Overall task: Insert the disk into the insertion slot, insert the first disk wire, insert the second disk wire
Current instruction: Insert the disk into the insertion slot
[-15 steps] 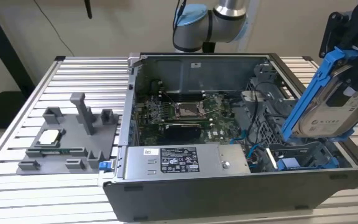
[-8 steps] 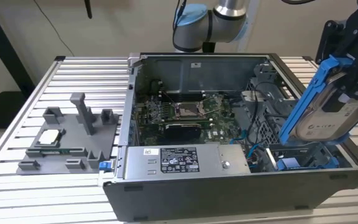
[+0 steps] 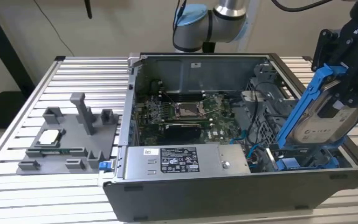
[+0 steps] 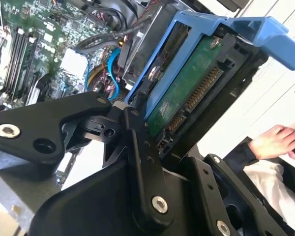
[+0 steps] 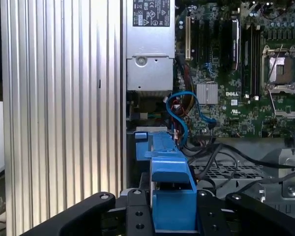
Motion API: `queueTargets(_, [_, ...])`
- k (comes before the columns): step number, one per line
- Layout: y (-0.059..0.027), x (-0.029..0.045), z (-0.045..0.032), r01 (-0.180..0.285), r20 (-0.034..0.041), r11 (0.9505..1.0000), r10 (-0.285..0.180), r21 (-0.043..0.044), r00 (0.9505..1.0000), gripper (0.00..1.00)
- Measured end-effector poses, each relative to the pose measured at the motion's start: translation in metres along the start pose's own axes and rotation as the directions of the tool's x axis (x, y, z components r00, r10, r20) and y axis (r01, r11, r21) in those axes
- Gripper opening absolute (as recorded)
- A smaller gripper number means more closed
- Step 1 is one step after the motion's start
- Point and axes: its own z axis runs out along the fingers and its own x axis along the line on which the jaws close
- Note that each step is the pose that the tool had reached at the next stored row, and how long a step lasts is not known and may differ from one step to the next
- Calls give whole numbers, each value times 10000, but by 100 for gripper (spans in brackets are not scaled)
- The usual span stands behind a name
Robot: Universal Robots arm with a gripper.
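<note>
The disk (image 3: pixel 326 122), silver-grey with a white label in a bright blue carrier frame (image 3: pixel 298 109), stands steeply tilted over the case's corner at the exterior view's right. My gripper (image 3: pixel 347 86) is shut on its upper end. The disk's lower end is just above the insertion slot (image 3: pixel 309 161), a grey metal bay with perforated walls. In the second wrist view the disk's green circuit board and connector (image 4: pixel 187 93) sit between my black fingers (image 4: pixel 137 147). In the first wrist view the blue carrier (image 5: pixel 172 191) is clamped in my gripper (image 5: pixel 173 214). Blue wires (image 5: pixel 184 105) curl loose beside the bay.
The open computer case holds a motherboard (image 3: pixel 185 112) and a grey power-supply box (image 3: pixel 185 161). A grey fixture tray (image 3: pixel 67 140) lies on the slatted metal table (image 3: pixel 17 186) at the exterior view's left. A person's hand (image 4: pixel 273 140) rests beyond the case.
</note>
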Motion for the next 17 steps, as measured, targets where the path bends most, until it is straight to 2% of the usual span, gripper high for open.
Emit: queueTargets(17, [-50,-26,253,2,24,10000,-2,-40,10000,32])
